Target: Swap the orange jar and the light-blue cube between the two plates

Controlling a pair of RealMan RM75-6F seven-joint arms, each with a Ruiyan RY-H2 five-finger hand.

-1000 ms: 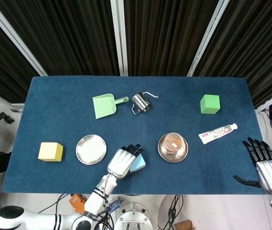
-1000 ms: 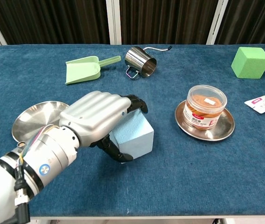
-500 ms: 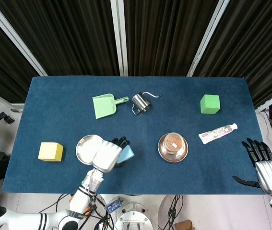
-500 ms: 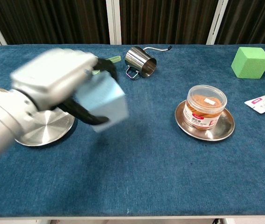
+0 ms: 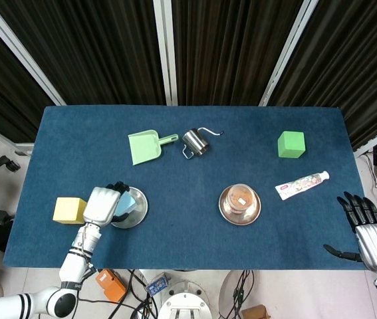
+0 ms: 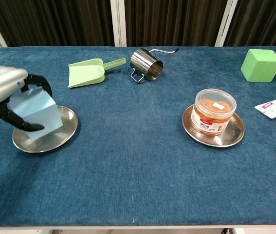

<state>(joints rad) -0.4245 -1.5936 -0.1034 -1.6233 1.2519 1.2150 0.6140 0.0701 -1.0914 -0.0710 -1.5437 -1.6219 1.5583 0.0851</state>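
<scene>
Left hand (image 6: 1, 92) grips light-blue cube (image 6: 34, 113) over left plate (image 6: 60, 134), probably to set it down; right hand (image 5: 372, 236) spread, idle; orange jar (image 6: 214, 111) untouched.

head overhead, chest low frontal, same table (image 5: 195, 179)

— We see both plates, left (image 6: 64, 138) and right (image 6: 235, 132), as polished, mirror-bright metal, like the steel pitcher (image 6: 145, 64).

— And we read the counter (image 6: 142, 170) as matt, napped blue cloth; the light-blue cube (image 6: 36, 113) looks matt, the orange jar (image 6: 214, 111) clear glossy plastic.
</scene>
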